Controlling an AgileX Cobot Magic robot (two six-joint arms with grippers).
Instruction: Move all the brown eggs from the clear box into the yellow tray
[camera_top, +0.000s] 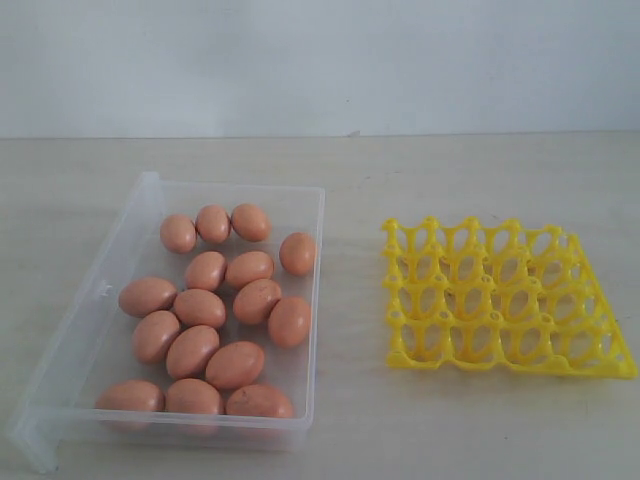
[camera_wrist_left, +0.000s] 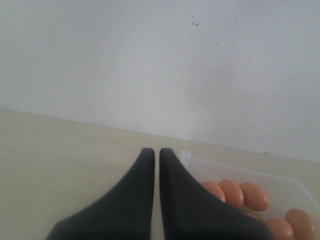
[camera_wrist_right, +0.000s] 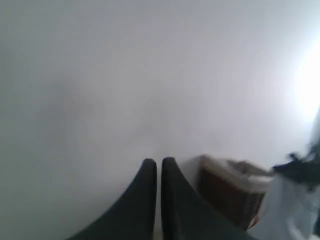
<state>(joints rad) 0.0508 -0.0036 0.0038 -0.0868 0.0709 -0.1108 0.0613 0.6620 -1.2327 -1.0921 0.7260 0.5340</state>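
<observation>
Loosely, eggs (camera_top: 200, 308) in clear box (camera_top: 100, 290), tray (camera_top: 500, 366) (yellow) beside

The left gripper (camera_wrist_left: 156, 150) is closed. Its two black fingers (camera_wrist_left: 132, 200) stand side by side with only a thin slit between them, tapering from broad bases to narrow, rounded tips. The right gripper (camera_wrist_right: 157, 161) is closed in the same way, its dark fingers (camera_wrist_right: 131, 210) almost touching along their inner edges. Neither pair grips anything. The wrist views show the wall beyond the fingers, as both grippers point roughly sideways, not down.
</observation>
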